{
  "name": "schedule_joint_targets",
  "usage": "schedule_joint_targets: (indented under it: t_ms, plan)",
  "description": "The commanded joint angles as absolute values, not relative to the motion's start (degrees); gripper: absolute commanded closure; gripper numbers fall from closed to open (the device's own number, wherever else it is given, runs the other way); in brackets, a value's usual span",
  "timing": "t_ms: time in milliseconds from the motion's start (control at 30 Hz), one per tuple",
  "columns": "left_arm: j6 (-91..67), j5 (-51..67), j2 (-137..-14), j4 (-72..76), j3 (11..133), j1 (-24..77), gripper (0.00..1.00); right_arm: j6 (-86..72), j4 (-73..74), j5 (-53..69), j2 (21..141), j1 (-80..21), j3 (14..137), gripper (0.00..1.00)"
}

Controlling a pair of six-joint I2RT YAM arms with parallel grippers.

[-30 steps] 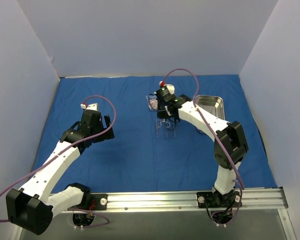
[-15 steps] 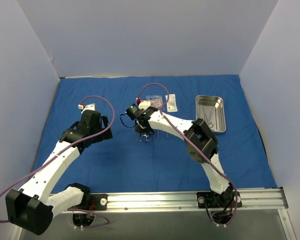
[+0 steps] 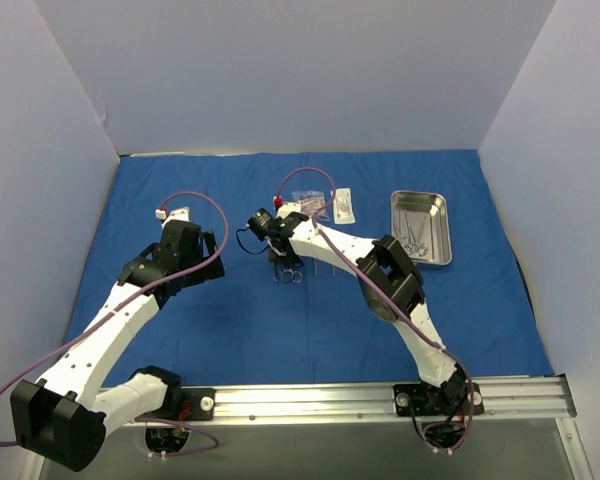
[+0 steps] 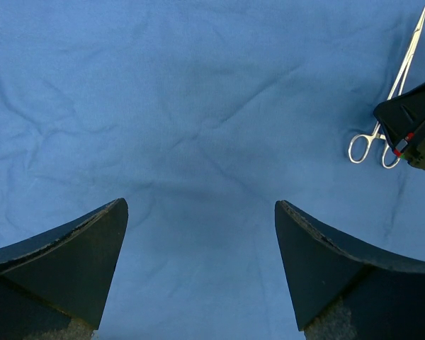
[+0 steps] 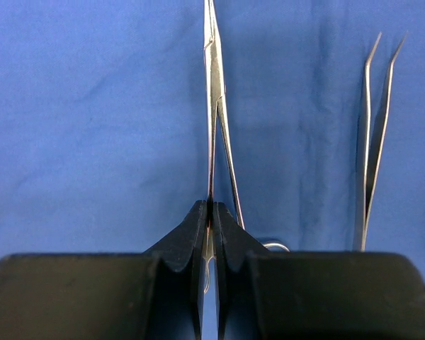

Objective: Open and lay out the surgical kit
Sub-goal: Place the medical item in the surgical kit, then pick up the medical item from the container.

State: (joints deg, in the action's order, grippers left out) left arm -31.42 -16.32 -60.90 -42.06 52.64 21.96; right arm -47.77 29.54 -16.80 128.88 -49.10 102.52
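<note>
Seen from above, a large royal-blue cloth wrap (image 3: 230, 330) lies spread flat across the counter. The right arm has swung from beside the small rectangular steel tray (image 3: 435, 215) at upper right to the middle of the frame. The right arm's fingers (image 5: 184, 244) stay clenched on a slender steel scissor-like instrument (image 5: 214, 106), low over the cloth and just left of thin steel tweezers (image 5: 372, 127). Two clear packets (image 3: 342, 205) lie above them. The left arm's fingers (image 4: 64, 269) have not moved and are spread wide over bare cloth. The instrument seems ready to be set down, another piece laid out.
</note>
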Motion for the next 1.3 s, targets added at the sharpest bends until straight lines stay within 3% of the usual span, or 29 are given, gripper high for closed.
schedule_joint_targets:
  t_ms: [0, 167, 500, 933, 1267]
  plan:
    - [-32.26, -16.88, -59.94, -42.01, 53.88, 21.53, 0.06, -49.04, 33.31, -20.48, 130.08, -48.96, 105.90, 1.00]
    - [-32.17, -16.79, -60.03, -41.92, 53.70, 21.53, 0.06, -48.43, 34.36, -20.83, 131.92, -48.87, 108.01, 1.00]
    - [-32.08, -16.44, -60.29, -41.48, 53.88, 21.53, 0.06, -49.39, 33.14, -18.55, 130.61, -48.87, 108.54, 0.73]
    - [-31.90, -15.56, -61.35, -40.52, 54.23, 21.53, 0.06, -38.95, 32.96, -19.24, 120.42, -46.41, 111.89, 0.71]
    - [-31.03, -15.03, -60.91, -40.08, 53.97, 21.45, 0.06, -20.31, 21.99, -16.09, 105.04, -25.33, 89.40, 0.78]
